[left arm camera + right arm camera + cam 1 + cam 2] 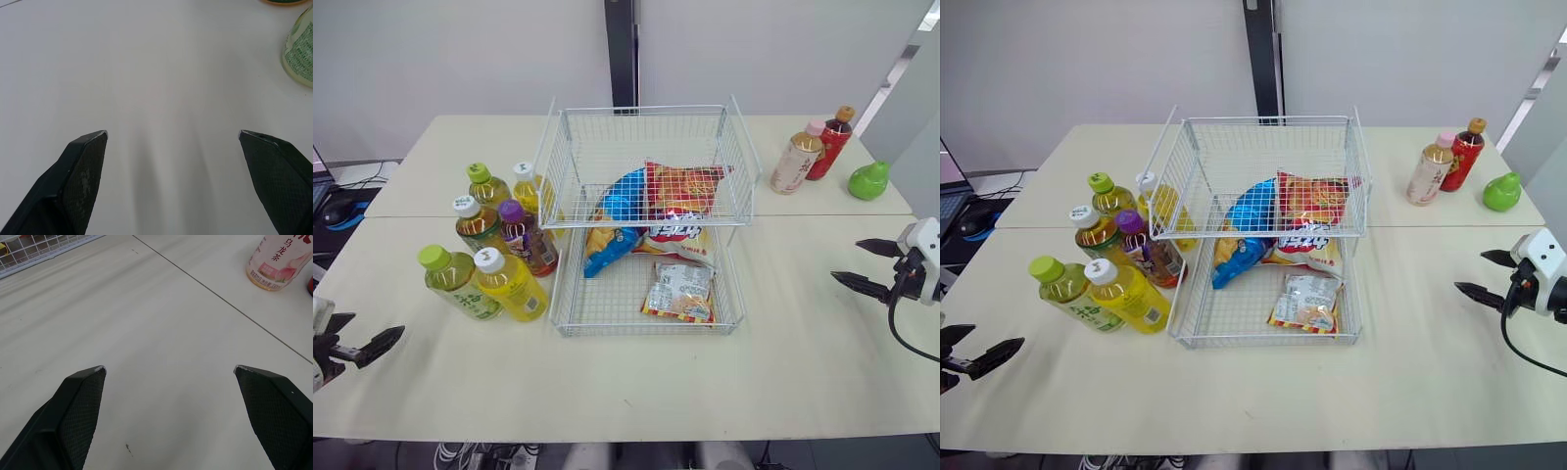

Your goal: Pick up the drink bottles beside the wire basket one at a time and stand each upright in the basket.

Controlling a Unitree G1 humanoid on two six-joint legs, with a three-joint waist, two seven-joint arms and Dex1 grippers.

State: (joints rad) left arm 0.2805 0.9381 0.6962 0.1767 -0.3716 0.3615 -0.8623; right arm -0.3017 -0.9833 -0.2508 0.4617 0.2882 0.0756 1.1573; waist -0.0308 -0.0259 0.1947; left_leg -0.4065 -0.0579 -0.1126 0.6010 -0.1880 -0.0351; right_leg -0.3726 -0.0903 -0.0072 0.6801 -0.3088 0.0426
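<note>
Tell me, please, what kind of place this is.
Probably an office or lab room arranged for robot trials: plain pale tables pushed together, a plain grey wall, loose cables on the floor at the side, and drink bottles set out beside a wire basket.

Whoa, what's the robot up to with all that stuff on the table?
The robot is meant to put drink bottles into the wire basket, but it isn't holding any yet. Its left hand and right hand are both open and empty, out at the two sides of the table. A group of six bottles sits just left of the basket, and two more bottles are off to its right. The basket holds snack bags, no bottles.
</note>
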